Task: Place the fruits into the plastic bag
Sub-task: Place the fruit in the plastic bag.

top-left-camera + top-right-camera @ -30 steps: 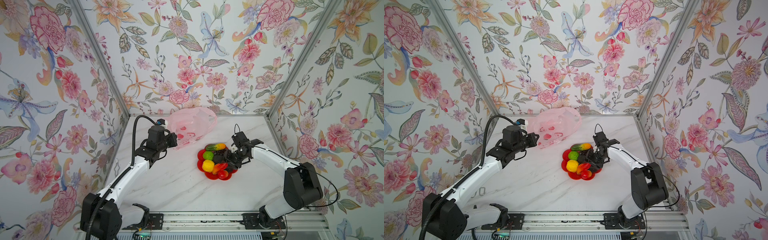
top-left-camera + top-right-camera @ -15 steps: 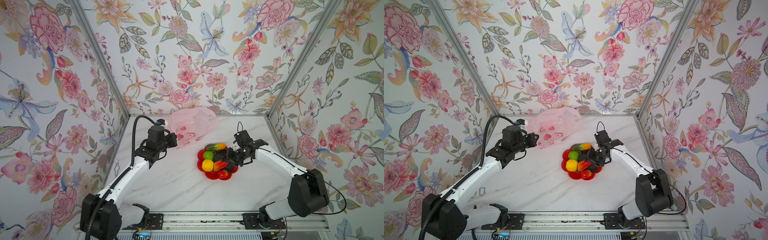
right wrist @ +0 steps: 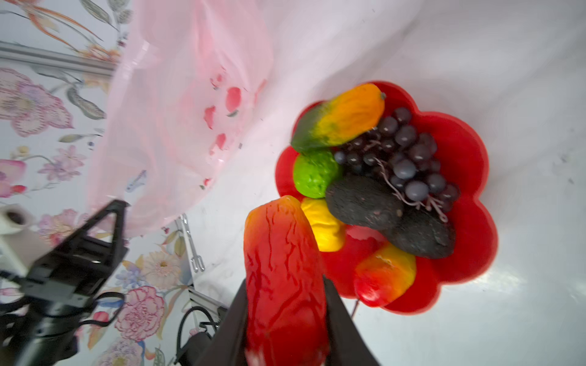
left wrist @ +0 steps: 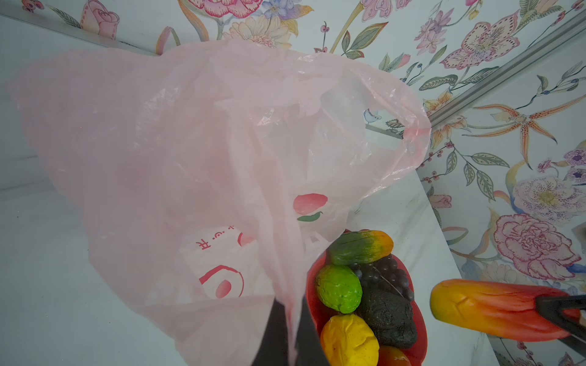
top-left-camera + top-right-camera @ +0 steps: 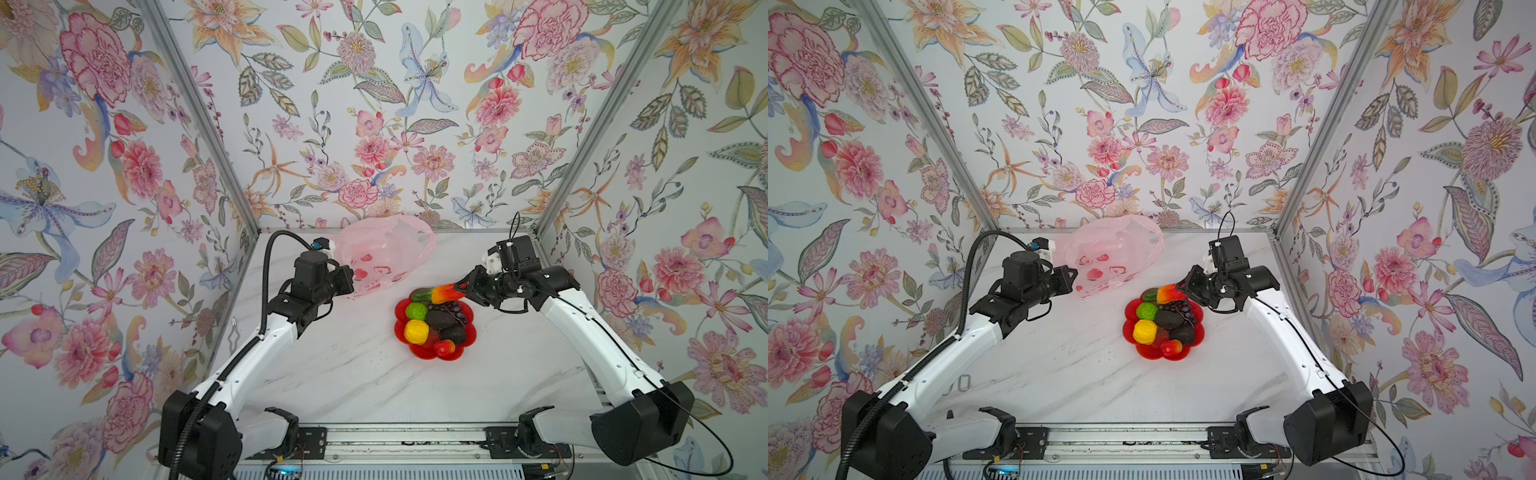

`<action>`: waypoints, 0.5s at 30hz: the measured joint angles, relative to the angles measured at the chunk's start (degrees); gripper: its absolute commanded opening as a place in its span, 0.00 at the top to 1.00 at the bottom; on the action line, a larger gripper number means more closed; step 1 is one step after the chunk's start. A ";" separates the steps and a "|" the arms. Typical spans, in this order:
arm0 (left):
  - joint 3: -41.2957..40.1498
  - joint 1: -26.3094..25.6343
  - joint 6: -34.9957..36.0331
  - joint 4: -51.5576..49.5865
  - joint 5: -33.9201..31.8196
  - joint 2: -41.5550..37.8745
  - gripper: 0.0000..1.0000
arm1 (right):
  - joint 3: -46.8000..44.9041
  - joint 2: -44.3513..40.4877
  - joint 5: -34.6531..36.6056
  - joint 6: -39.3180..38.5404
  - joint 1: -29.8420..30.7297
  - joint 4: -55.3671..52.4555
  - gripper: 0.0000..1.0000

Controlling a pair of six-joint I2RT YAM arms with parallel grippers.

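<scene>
Now red-orange piece (image 5: 445, 294) clamped in right tool (image 5: 460, 286), near dish (image 5: 400, 311).

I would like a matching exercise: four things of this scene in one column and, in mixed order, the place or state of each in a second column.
Column A
1. red-orange fruit
2. plastic bag
3. lemon
4. red dish

Column B
a. lies in the dish next to the lime
b. pinched by the left gripper
c. held in the right gripper
d. stands on the white table

Pairs: 1-c, 2-b, 3-a, 4-d
</scene>
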 measured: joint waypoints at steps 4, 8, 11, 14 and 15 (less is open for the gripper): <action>0.02 0.00 0.22 -0.61 0.09 0.00 1.00 | 4.57 1.73 -0.98 3.69 1.77 6.62 0.88; 0.07 0.00 0.13 -0.85 0.46 0.00 1.00 | 9.38 8.55 -1.29 5.84 4.59 12.50 0.88; 0.07 0.00 -0.33 -0.79 1.18 -0.02 1.00 | 13.75 15.47 -1.29 6.05 6.71 15.02 0.88; 0.07 0.00 -1.18 -0.57 1.46 -0.22 1.00 | 17.75 21.77 -1.29 6.01 8.33 16.24 0.89; 0.07 0.00 -1.60 -0.28 1.51 -0.35 1.00 | 18.91 23.71 -1.31 6.01 8.81 16.59 0.89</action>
